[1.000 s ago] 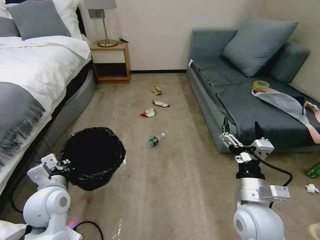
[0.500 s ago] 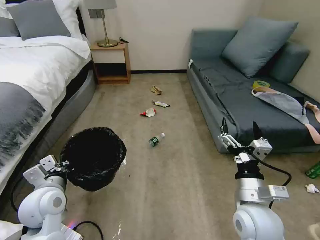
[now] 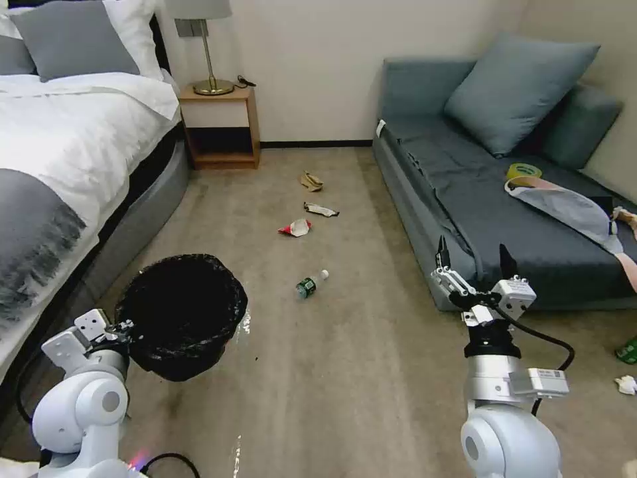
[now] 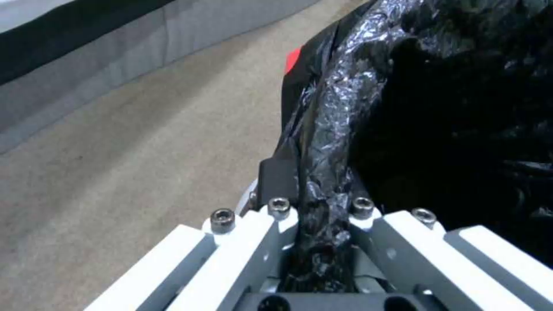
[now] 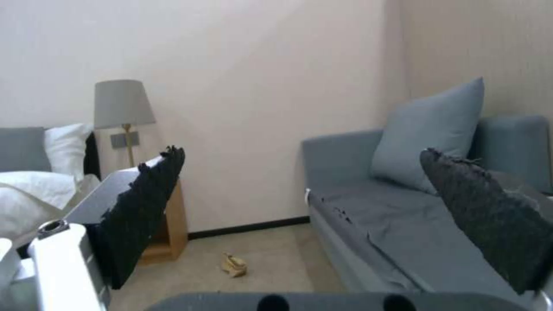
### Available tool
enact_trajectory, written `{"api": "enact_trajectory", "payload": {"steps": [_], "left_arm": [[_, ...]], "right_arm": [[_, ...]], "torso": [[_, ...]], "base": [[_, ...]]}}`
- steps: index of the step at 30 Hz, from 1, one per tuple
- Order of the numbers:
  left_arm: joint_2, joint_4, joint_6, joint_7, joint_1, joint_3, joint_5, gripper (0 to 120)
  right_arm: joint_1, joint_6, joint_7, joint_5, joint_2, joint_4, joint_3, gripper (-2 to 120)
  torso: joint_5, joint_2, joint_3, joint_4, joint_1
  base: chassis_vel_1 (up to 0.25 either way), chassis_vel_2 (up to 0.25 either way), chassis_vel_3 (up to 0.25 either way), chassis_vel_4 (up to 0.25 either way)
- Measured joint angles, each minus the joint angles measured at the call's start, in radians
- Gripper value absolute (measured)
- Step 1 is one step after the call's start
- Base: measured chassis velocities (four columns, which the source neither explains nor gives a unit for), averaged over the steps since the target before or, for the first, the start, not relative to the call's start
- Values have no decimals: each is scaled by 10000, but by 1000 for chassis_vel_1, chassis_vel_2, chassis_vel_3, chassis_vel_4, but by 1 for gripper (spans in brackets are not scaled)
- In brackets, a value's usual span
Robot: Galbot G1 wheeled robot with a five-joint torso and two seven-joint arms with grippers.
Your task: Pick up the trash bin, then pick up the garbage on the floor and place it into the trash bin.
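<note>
Left claw pinches the bin rim through slippery bag, light load; right claw gapes empty, bottle ahead-left looks light and rigid

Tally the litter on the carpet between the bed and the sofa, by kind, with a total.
Bottle: 1, clear with a green label
Wrappers: 2, a red-and-white one and a white-yellow one
Crumpled paper: 1, tan
Total: 4

Beige carpet between bed, nightstand and sofa.
</note>
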Motion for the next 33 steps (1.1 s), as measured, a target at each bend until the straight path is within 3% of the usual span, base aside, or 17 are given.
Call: {"api": "enact_trajectory", "payload": {"steps": [16, 33], "left_arm": [[33, 117, -39, 76, -186, -105, 26, 3], [-36, 129, -39, 95, -214, -161, 62, 3]], "right_arm": [[104, 69, -141, -81, -30, -156, 1, 100], [189, 139, -241, -73, -81, -256, -80, 100]], "torso": [[0, 0, 0, 0, 0], [-1, 0, 0, 1, 0]], "base": [[-74, 76, 74, -76], [-139, 140, 145, -141]]}}
